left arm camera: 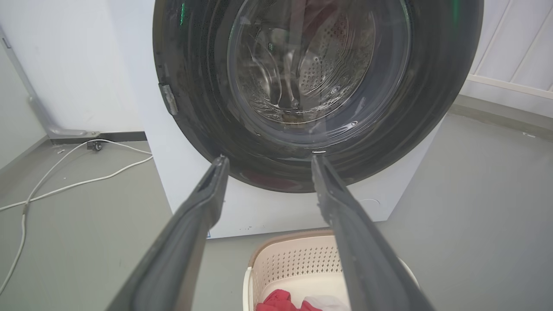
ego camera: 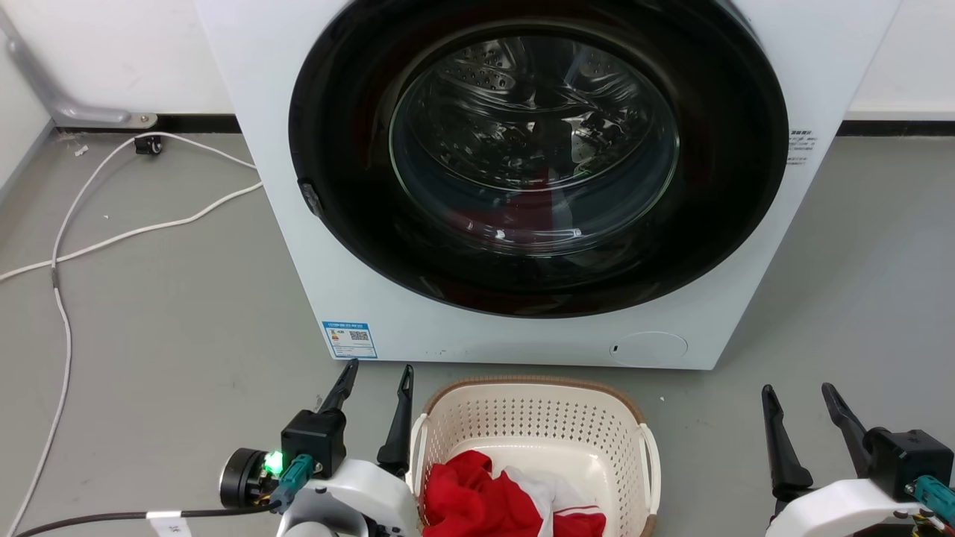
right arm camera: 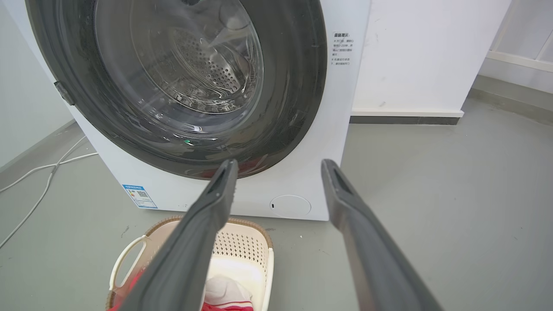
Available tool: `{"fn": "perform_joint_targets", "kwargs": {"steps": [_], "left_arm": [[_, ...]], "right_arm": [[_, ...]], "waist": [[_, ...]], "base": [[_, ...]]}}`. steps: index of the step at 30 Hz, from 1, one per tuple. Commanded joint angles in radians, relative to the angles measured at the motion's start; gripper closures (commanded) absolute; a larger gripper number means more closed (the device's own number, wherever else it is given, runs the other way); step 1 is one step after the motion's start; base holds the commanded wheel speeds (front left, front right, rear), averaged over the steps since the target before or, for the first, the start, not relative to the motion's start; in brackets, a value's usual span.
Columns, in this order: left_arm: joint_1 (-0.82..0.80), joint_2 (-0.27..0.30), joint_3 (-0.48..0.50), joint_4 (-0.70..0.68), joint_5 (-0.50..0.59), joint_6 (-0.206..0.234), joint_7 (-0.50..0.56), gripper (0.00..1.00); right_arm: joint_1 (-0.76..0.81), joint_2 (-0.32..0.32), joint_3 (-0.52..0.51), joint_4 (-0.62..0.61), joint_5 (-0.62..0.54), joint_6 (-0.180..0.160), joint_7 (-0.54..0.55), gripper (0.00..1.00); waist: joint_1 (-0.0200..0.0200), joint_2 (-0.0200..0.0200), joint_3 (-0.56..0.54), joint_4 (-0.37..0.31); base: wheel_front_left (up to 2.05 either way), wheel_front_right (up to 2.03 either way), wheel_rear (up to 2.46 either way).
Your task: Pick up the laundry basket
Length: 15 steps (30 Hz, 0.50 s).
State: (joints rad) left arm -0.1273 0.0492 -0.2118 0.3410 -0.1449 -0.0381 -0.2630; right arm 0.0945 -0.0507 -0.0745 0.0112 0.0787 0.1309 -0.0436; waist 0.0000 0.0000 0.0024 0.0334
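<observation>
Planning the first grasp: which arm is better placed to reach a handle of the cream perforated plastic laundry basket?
Probably left. The left claw, open, sits close beside the white handle of the cream perforated plastic basket; the open right claw stands apart from the opposite handle, grey floor between.

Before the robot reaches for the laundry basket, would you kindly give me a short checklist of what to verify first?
1. The left pincer is open and empty: ok.
2. The right pincer is open and empty: ok.
3. The laundry basket stands upright on the floor, between the two pincers: ok.
4. The left handle and right handle are uncovered: ok.
5. Each pincer is lined up at its handle: not ok; the left one is close beside its handle, the right one stands well off to the side.
6. No clothes hang over the rim: cannot tell; the near edge is cut off.
</observation>
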Motion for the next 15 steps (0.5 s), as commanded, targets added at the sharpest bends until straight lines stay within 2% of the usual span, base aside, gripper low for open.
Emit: {"fn": "perform_joint_targets", "kwargs": {"steps": [1,9,15], "left_arm": [[-0.008,0.002,0.000,0.003,0.003,-0.003,-0.003,0.00],[-0.098,0.002,-0.004,0.126,-0.010,-0.021,0.003,0.00],[-0.194,0.002,0.001,0.239,-0.037,-0.030,0.022,0.00]], "right_arm": [[-0.012,0.001,0.000,0.002,0.003,0.000,-0.002,0.00],[-0.034,0.001,-0.004,0.030,0.012,0.000,0.019,0.00],[-0.080,0.001,-0.003,0.101,0.025,0.000,0.033,0.00]], "waist": [[0.0000,0.0000,0.002,-0.001],[0.0000,0.0000,0.071,-0.019],[0.0000,0.0000,0.166,-0.036]], "base": [[0.00,0.00,0.00],[0.00,0.00,0.00],[0.00,0.00,0.00]]}}
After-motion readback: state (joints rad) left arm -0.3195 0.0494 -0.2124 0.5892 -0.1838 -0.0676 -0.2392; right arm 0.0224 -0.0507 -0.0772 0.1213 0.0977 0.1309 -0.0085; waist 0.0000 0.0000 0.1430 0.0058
